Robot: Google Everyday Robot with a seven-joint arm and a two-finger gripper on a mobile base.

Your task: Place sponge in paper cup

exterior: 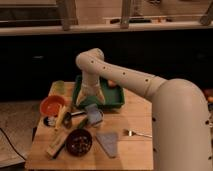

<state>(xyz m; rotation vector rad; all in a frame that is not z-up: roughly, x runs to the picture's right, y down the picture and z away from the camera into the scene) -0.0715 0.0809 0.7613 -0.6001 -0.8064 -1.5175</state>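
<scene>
Scanning from the left edge of the wooden table point(140, 150), I first meet an orange bowl point(51, 105), with a yellow-green cup point(59, 87) standing just behind it. A yellow object point(61, 117) lies in front of the orange bowl, and a long pale tool point(55, 147) rests near the front-left corner. Beside that tool sits a dark brown bowl point(79, 141).

Moving toward the middle, I see a green tray point(114, 95) at the back of the table. My gripper point(91, 99) hangs over the tray's near left part, pointing down, with its two pale fingers spread apart and nothing between them.

Just in front of the tray's near edge, below the gripper, is the sponge point(92, 113), a thick blue-grey block. It is touching the paper cup point(100, 119), whose whitish side shows at the sponge's right. I cannot tell whether the sponge sits in the cup or only leans against it.

Further right, a flat grey-blue wedge point(107, 142) lies near the front, and a fork point(136, 133) rests beside it. The arm point(125, 77) sweeps in from the right.
</scene>
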